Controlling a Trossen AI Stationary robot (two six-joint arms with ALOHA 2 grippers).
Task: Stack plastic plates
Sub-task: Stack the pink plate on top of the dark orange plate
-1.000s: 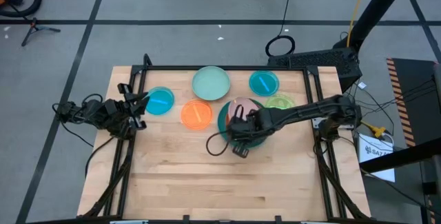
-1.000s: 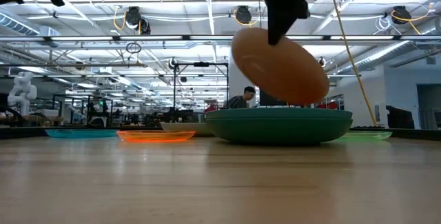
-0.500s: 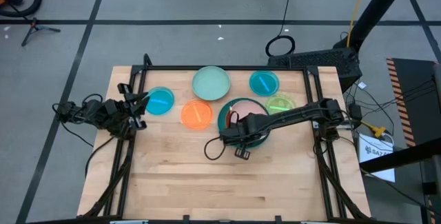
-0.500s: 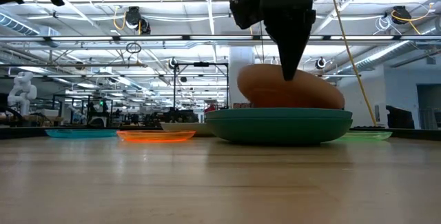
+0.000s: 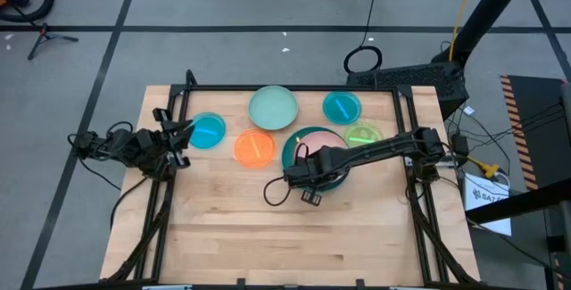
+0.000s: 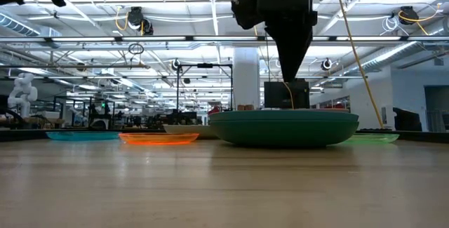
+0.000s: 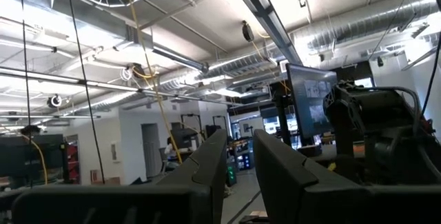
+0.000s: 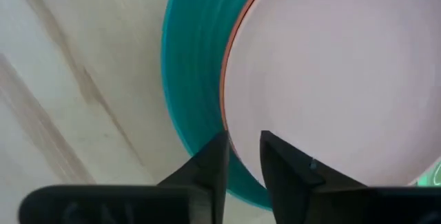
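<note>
The right claw (image 5: 301, 160) is hovering over the near edge of the round pink plastic plate (image 5: 323, 137), fingers parted, gripping nothing. That plate is lying inside the large teal plate (image 6: 284, 127) mid-surface. The left claw (image 5: 181, 132) is waiting at the left edge, slightly parted.

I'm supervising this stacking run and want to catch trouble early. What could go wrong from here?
The right gripper sits low over the pink plate in the teal plate, its fingers just above the pink rim; moving lower could push the plate off-centre. Its cable loop hangs near the orange plate and could snag it.
</note>
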